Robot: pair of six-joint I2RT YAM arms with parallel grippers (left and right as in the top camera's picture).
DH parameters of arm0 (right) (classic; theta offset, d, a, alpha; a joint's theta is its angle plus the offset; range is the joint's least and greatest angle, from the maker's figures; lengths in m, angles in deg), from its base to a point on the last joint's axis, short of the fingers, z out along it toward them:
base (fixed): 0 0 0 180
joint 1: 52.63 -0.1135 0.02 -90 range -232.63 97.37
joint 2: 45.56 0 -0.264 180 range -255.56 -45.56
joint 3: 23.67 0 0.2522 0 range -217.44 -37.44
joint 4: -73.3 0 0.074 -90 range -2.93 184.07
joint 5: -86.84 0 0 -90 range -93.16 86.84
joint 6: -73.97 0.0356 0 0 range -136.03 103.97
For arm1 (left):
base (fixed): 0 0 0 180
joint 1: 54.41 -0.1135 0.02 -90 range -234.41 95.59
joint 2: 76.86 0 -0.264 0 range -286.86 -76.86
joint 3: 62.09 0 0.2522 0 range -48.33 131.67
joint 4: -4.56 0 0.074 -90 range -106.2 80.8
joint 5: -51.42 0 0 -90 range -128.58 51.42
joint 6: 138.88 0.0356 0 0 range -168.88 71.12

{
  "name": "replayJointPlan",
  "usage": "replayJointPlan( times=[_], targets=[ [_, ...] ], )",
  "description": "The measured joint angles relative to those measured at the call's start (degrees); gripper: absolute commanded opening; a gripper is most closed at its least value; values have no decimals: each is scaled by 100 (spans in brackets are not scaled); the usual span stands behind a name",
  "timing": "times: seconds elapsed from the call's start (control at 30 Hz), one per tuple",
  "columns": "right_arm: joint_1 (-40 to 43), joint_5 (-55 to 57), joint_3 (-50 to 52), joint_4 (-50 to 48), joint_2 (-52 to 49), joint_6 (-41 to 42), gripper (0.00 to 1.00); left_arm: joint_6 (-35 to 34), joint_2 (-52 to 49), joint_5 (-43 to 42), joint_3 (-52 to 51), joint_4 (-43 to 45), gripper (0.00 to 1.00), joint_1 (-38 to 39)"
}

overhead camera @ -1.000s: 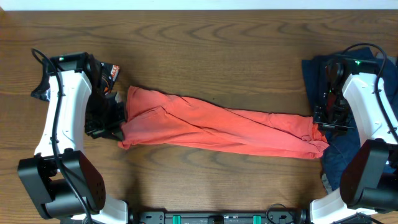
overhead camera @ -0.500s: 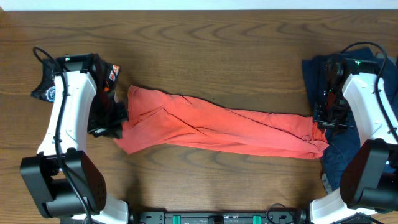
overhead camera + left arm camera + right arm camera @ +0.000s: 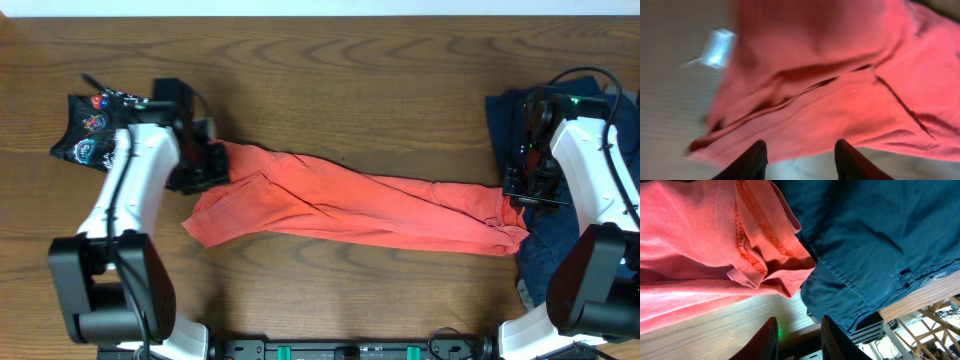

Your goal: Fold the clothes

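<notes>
Across the middle of the desk (image 3: 350, 70) the coral-red T-shirt (image 3: 350, 205) lies as a twisted band running left to right. At its left end the left gripper (image 3: 800, 152) hovers with fingers (image 3: 752, 160) spread and nothing between them. At the right end the right gripper (image 3: 797, 330) has its fingers apart, just off the hem. The navy garment (image 3: 875, 240) is heaped beside it, under that arm. A small black printed garment (image 3: 85, 135) lies at the far left, apart from the shirt.

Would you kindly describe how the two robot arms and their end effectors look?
The left arm and right arm have white shells over black joints, with black cables looped alongside. A small green light glows on the right arm. Each end effector has two dark tapered fingers.
</notes>
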Motion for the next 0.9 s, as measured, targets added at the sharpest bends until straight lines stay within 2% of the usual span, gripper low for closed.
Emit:
replayJointPlan(
  times=[0.13,0.43,0.53,0.63,0.77,0.83,0.9],
  targets=[
    [0,0,0,-2,0,0,28,221,-136,-120,-350,680,50,466],
    [0,-2,0,0,0,0,28,393,-511,170,-442,1445,49,946],
    [0,-2,0,-2,0,0,28,396,-708,227,-442,1445,39,946],
    [0,-2,0,-2,0,0,28,409,-881,240,-442,1405,36,946],
    [0,-2,0,-2,0,0,28,400,-907,170,-444,1338,25,946],
    [0,-2,0,-4,0,0,28,398,-907,136,-444,1318,19,946],
    [0,-2,0,-2,0,0,28,415,-907,92,-444,1287,6,946]
  ],
)
